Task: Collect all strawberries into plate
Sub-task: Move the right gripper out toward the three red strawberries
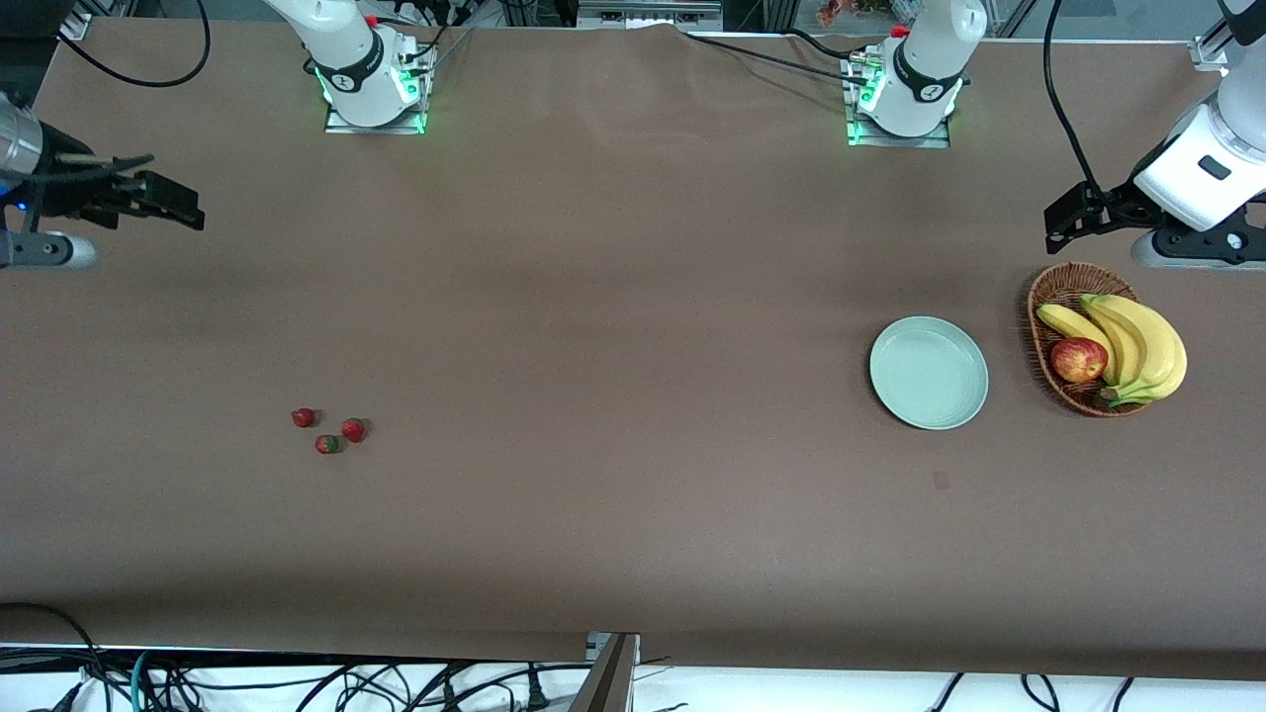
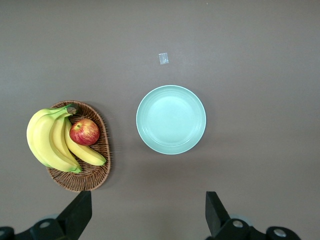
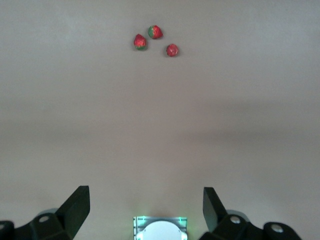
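Three tiny red strawberries lie close together on the brown table toward the right arm's end: one [image 1: 304, 417], one [image 1: 353, 430], and one with a greenish end [image 1: 327, 444]. They also show in the right wrist view [image 3: 155, 32]. The pale mint-green plate [image 1: 929, 373] lies empty toward the left arm's end and shows in the left wrist view [image 2: 171, 119]. My right gripper [image 1: 168, 203] is open and empty, up over the table's right-arm end, well apart from the berries [image 3: 146, 210]. My left gripper [image 1: 1073, 222] is open and empty, up over bare table beside the basket [image 2: 148, 215].
A brown wicker basket [image 1: 1050, 297] with bananas [image 1: 1147, 346] and a red apple [image 1: 1078, 359] stands beside the plate at the left arm's end; it also shows in the left wrist view [image 2: 95, 175]. A small pale patch [image 1: 941, 481] lies nearer the front camera than the plate.
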`<state>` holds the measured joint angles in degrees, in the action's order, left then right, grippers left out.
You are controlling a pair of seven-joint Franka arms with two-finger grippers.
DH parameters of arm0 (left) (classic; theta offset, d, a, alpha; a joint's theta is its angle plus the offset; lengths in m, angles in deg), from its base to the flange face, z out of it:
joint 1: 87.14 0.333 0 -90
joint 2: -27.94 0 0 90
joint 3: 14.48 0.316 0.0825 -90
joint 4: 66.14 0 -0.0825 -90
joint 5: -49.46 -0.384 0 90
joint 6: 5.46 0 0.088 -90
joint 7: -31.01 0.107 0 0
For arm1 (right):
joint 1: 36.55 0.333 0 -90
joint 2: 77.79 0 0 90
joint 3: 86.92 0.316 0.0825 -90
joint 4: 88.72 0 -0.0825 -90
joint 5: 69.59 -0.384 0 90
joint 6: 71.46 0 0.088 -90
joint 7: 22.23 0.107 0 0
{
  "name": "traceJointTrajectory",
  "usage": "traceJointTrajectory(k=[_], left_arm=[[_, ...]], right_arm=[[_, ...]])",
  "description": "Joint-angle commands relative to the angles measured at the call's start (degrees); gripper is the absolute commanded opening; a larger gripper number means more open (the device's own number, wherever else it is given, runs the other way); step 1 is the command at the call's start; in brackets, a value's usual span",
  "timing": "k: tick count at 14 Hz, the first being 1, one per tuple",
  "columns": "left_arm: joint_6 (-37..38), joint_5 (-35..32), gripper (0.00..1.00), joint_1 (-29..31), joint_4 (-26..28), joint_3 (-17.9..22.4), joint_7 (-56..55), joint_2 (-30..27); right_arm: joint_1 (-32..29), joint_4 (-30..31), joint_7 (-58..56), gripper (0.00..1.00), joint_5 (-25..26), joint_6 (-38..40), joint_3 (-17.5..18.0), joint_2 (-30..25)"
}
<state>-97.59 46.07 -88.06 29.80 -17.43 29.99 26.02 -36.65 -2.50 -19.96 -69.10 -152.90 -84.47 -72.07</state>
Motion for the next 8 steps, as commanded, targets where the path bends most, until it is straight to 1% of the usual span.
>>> traceJointTrajectory(k=[1, 5, 8], left_arm=[[1.16, 0.84, 1.0, -0.32, -0.58, 0.14, 0.32, -0.72], [0.99, 0.84, 1.0, -0.32, -1.2, 0.23, 0.23, -0.37], [1.16, 0.84, 1.0, -0.49, -1.46, 0.14, 0.23, -0.28]], right_arm=[[-0.78, -1.23, -0.07, 1.0, -0.14, -2.49, 0.27, 6.13], [-1.31, -0.88, -0.6, 1.0, -0.22, -9.08, 0.27, 13.25], [-0.69, -0.44, 0.01, 1.0, -0.4, -16.1, 0.53, 20.45]])
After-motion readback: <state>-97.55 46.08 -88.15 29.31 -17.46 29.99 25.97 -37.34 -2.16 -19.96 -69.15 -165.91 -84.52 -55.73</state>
